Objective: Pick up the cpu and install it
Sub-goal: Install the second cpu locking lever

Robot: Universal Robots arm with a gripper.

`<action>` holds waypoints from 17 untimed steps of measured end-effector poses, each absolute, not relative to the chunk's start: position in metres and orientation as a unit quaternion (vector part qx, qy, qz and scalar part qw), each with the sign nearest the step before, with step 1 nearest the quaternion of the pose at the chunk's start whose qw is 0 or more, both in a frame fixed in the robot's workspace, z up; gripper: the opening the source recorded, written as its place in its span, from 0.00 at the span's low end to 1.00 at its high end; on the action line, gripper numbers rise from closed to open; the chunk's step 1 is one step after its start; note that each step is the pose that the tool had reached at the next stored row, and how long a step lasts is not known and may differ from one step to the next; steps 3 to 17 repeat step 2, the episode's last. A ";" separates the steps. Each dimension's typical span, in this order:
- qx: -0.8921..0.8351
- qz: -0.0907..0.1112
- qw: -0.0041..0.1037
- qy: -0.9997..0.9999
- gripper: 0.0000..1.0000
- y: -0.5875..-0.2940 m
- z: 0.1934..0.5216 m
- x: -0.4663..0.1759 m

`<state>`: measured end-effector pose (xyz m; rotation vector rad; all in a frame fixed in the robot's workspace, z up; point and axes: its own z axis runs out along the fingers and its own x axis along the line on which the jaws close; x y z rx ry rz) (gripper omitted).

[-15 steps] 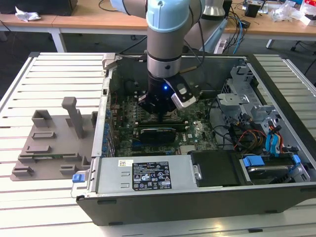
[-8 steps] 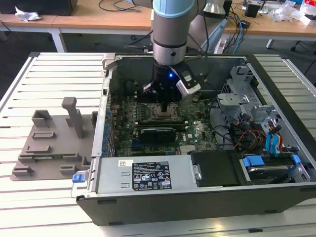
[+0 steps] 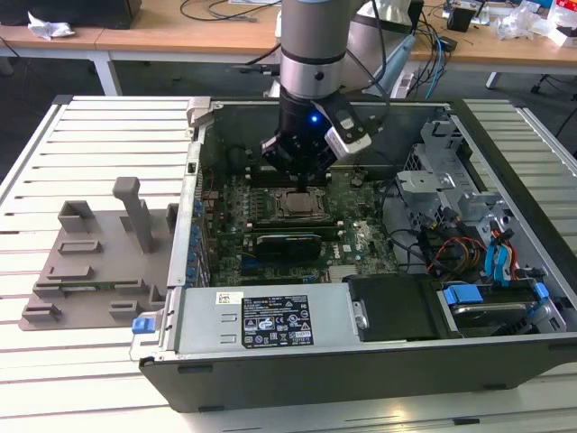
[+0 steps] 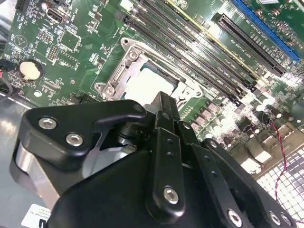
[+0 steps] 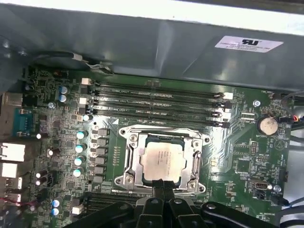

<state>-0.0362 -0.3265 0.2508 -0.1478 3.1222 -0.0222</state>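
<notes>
Directly beneath the tool (image 3: 300, 183), the cpu (image 5: 163, 161) sits in its socket frame (image 5: 131, 159); the arm points straight down, fingers pinched together, grasping nothing.

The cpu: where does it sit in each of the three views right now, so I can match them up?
Exterior view: the cpu lies in the socket frame mid-motherboard, just under the hand.
First wrist view: cpu at centre, framed by the socket frame, hand at its near edge.
Second wrist view: cpu partly hidden behind the hand.
Shared landmark: the socket frame.
</notes>
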 end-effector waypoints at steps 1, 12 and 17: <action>-0.047 -0.007 0.008 0.999 0.11 -0.326 0.251 -0.036; -0.047 -0.007 0.008 0.999 0.11 -0.326 0.251 -0.036; -0.047 -0.007 0.008 0.999 0.11 -0.326 0.251 -0.036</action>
